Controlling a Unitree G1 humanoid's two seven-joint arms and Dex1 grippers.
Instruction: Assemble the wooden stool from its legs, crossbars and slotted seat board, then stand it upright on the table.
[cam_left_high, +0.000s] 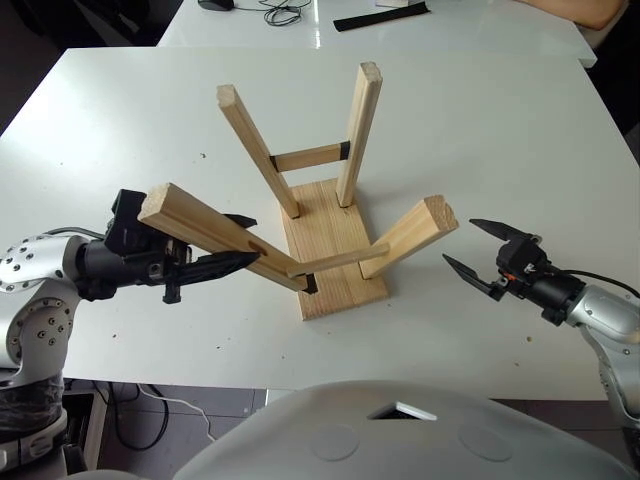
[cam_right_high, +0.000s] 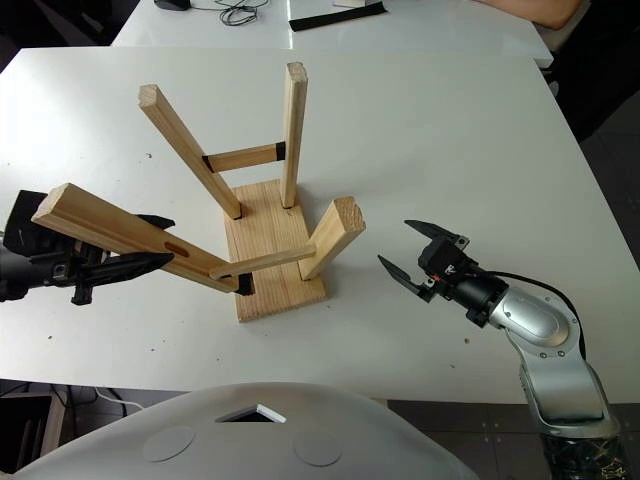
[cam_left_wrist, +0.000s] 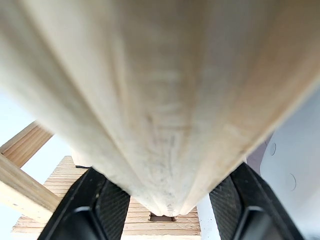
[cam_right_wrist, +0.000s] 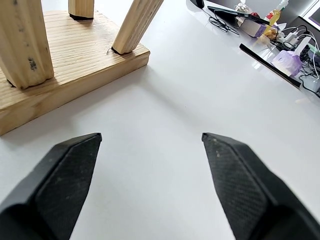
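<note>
The stool (cam_right_high: 265, 225) lies upside down on the white table (cam_left_high: 500, 130), a little toward 6 o'clock of the tabletop's middle, its slotted seat board (cam_left_high: 330, 245) flat on the surface and all four legs pointing up. Taking the seat board as the dial's centre and 12 o'clock as away from the robot, the far-left leg (cam_left_high: 258, 150) rises from the 11 o'clock corner and leans outward. The far-right leg (cam_left_high: 360, 130) stands nearly upright at 1 o'clock, and the far crossbar (cam_left_high: 308, 157) spans between the two. The near-left leg (cam_left_high: 200, 225) slants steeply out toward 9 o'clock from the 7 o'clock corner. The near-right leg (cam_left_high: 410, 235) tilts toward 3 o'clock from the 5 o'clock corner. The near crossbar (cam_left_high: 335, 262) runs between these two, low over the board. The left gripper (cam_left_high: 257, 240) is clenched on the near-left leg about midway along it, one finger on each side; in the left wrist view its ribbed pads (cam_left_wrist: 112, 205) flank the wood closely. The right gripper (cam_left_high: 459, 240) hovers at 3 o'clock, near the near-right leg's free end but apart from it, its fingers (cam_right_wrist: 70, 165) spread wide and grasping nothing. At 12 o'clock, on a second table, lie a black strip (cam_left_high: 380, 17) and cables (cam_left_high: 285, 12).
</note>
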